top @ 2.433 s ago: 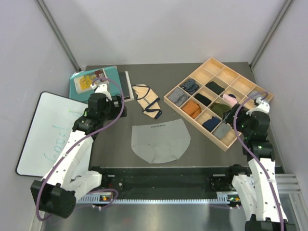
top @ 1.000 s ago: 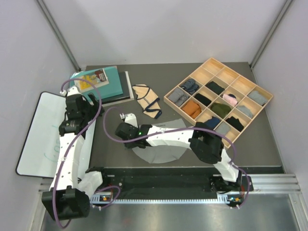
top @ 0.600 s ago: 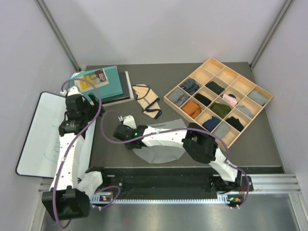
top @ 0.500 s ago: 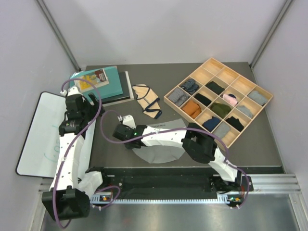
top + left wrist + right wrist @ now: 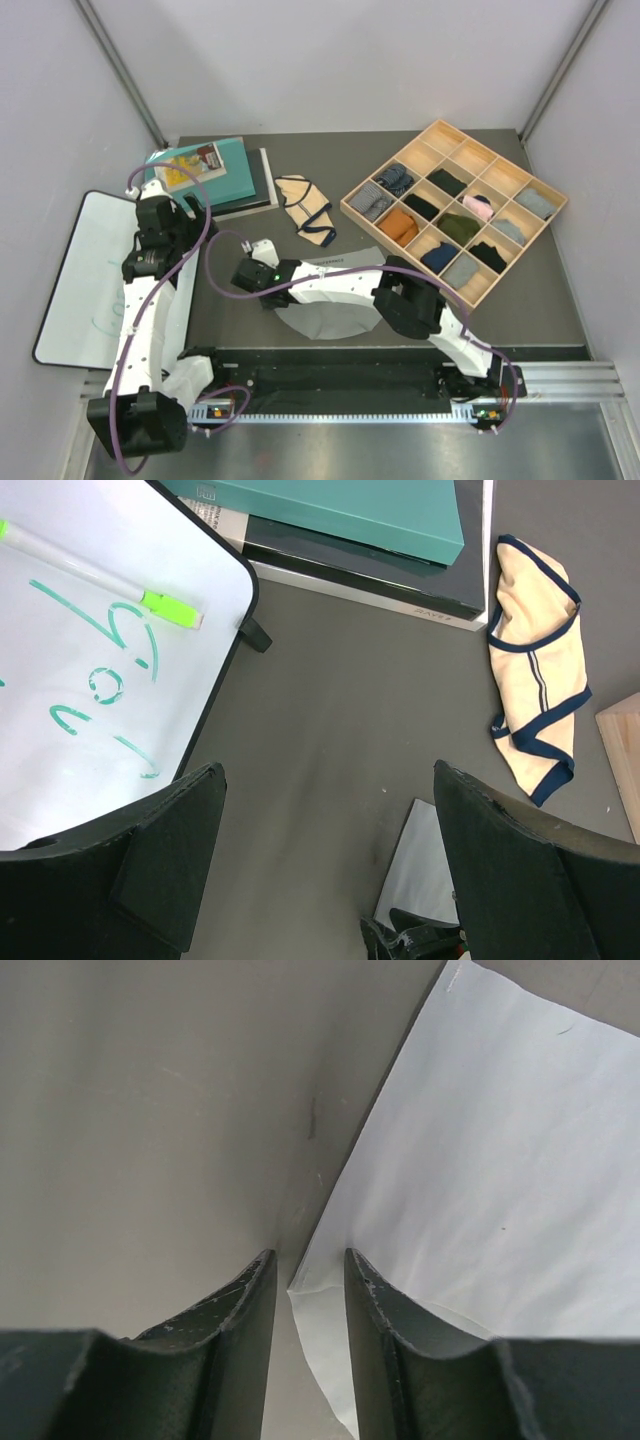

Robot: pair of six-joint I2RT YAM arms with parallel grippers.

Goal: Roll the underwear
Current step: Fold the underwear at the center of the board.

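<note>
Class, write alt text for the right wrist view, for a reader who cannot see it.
The right gripper, its two dark fingers a narrow gap apart, straddles a corner of the light-grey underwear, which lies flat on the grey table. The cloth fills the right of the view, and the table fills the left.

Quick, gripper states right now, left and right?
Left gripper: open, empty.
Right gripper: open narrowly, straddling the edge of the grey underwear, not clamped.
</note>
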